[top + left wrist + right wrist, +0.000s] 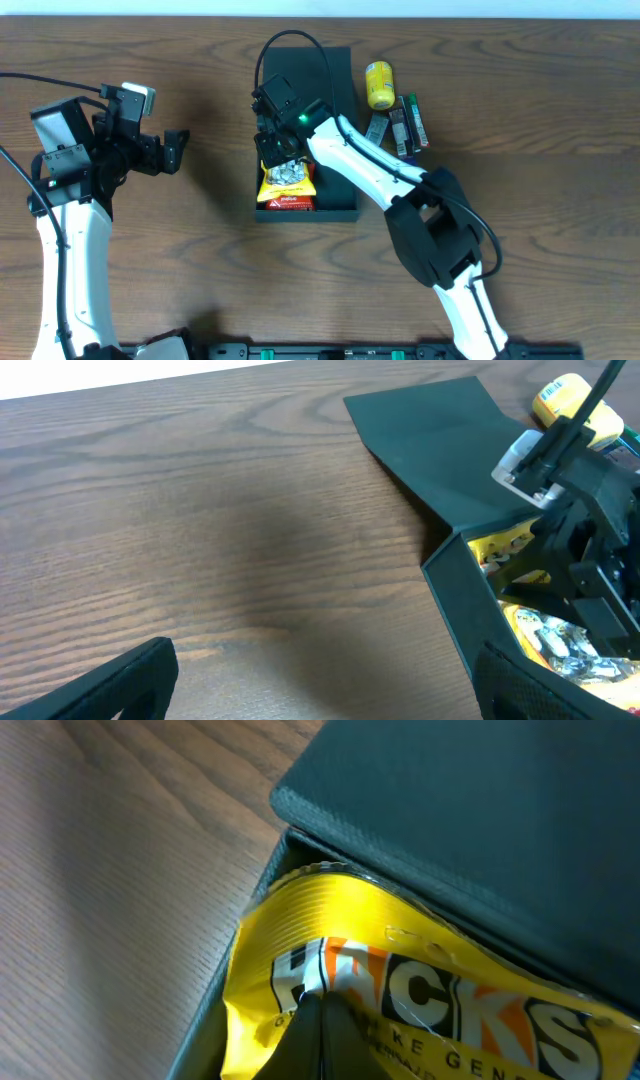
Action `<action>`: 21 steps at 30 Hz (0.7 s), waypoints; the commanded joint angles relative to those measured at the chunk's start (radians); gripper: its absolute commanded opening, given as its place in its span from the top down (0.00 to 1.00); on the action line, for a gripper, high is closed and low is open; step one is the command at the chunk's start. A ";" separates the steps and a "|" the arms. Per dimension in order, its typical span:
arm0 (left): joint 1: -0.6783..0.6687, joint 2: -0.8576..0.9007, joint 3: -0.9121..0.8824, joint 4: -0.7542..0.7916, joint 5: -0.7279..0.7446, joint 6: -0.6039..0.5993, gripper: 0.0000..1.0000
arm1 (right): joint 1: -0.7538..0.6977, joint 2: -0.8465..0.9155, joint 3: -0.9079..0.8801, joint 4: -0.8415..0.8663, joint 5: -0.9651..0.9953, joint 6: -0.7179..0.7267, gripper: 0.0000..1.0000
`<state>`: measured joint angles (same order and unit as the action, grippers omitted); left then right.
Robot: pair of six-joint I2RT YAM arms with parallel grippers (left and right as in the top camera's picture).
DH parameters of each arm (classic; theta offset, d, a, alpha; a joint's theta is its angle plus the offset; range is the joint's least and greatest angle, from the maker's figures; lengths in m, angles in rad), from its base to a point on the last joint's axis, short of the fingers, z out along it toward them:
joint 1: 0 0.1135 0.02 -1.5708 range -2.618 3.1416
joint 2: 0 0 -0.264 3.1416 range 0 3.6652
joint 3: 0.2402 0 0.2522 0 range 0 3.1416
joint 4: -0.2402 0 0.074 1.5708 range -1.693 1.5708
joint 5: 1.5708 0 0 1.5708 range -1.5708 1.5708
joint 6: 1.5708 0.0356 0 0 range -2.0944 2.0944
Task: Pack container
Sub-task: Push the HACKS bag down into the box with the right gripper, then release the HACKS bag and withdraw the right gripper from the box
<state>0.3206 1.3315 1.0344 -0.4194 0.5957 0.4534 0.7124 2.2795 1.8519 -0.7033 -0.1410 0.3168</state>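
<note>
**A:** Right claw (278, 158), overhead?
**B:** It's down inside the container (340, 208), over a yellow packet (285, 192). The container sits mid-table (200, 60) with its lid flap laid open on the far side. Left claw (178, 150) is well apart, off to the left.
**A:** Left wrist?
**B:** Left claw (330, 685) is spread wide with nothing in it, over bare wood. Container (455, 600) is at the right.
**A:** Right wrist?
**B:** Fingers (305, 1040) are closed to a thin seam, empty, against the packet (330, 920). It's just beside the container's (450, 820) dark wall.
</note>
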 commanded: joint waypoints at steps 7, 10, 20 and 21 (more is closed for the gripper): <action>0.006 0.003 0.025 -0.003 0.007 0.018 0.05 | 0.004 0.018 0.000 0.015 -0.043 0.004 0.98; 0.006 0.003 0.025 -0.003 0.007 0.018 0.05 | -0.001 -0.022 0.000 -0.001 -0.044 0.004 0.98; 0.004 0.003 0.025 -0.003 0.024 0.018 0.05 | -0.027 -0.234 0.000 -0.107 -0.043 -0.038 0.98; 0.003 0.003 0.025 -0.003 0.045 0.018 0.05 | -0.031 -0.241 0.000 -0.131 -0.044 -0.039 0.98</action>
<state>0.3206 1.3315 1.0348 -0.4198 0.6003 0.4534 0.7017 2.0972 1.8503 -0.8024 -0.1822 0.3019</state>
